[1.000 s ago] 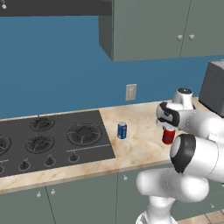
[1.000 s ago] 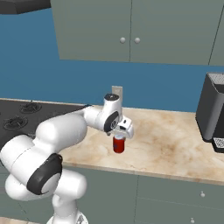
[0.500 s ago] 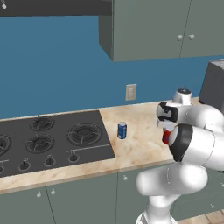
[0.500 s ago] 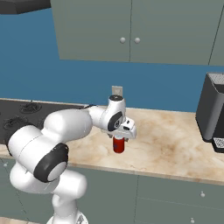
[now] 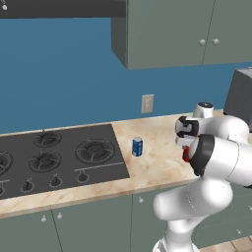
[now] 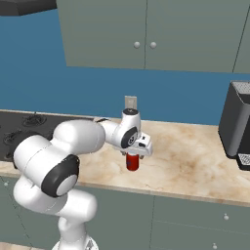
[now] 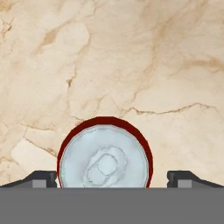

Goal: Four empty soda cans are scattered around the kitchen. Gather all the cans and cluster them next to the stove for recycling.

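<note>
Since a second ago the arm's elbow has swung up and in front of the wrist in the left base view, so more of the red can (image 6: 132, 161) is covered there, while the hand itself has hardly shifted over that can and both cans stand where they stood.

On the left of the table (image 5: 162, 157) lies the black stove (image 5: 54, 160), flat, with round burner grates and a row of small knobs along its near edge. Just right of the stove's right edge stands a blue can (image 5: 137, 146), upright on the marble top, apart from the stove but near it. On the blue wall behind it sits a white outlet (image 5: 147, 103).

Further right, well apart from the blue can, the red can stands upright near the front edge of the table. The gripper (image 6: 135, 152) hangs directly above it, pointing down. In the hand view the silver top of the can (image 7: 103, 162) fills the space between the two dark fingertips (image 7: 43, 178), one on each side, with a gap showing on the right side; the jaws stand wide apart and do not press the can.

At the far right a dark coffee machine (image 6: 237, 126) stands against the wall. Grey-green cupboards (image 6: 146, 34) hang above.
</note>
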{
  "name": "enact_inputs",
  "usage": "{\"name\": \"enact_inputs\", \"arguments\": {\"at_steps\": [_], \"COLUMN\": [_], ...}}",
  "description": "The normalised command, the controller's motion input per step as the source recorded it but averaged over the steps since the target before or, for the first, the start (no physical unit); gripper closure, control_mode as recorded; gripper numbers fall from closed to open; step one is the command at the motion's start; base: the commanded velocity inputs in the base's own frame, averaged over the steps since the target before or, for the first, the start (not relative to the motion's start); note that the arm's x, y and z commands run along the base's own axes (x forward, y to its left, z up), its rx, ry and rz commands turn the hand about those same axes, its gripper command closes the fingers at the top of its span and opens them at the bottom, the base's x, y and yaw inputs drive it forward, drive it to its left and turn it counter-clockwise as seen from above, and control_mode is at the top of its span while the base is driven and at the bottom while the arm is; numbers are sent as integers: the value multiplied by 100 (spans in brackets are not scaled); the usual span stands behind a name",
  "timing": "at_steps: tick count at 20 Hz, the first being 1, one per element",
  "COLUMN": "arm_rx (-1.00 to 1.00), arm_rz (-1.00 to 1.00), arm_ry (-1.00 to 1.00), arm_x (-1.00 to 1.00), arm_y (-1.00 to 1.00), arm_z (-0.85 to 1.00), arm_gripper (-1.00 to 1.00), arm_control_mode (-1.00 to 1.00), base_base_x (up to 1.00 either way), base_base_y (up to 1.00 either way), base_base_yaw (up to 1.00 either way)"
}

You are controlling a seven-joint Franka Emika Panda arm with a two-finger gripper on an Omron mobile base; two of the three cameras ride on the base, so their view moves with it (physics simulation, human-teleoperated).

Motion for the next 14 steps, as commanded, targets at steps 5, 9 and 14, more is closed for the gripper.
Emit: {"name": "enact_inputs", "arguments": {"at_steps": [5, 9, 14], "arm_rx": [0, 0, 0], "arm_rz": [2, 2, 4], "arm_ry": [0, 0, 8], "arm_x": [7, 5, -4], "arm_y": [0, 0, -2], "arm_z": [-6, -10, -14], "arm_gripper": [-100, -100, 100], "arm_control_mode": [-100, -100, -100], "base_base_x": [0, 0, 0], "base_base_y": [0, 0, 0], "base_base_yaw": [0, 0, 0]}}
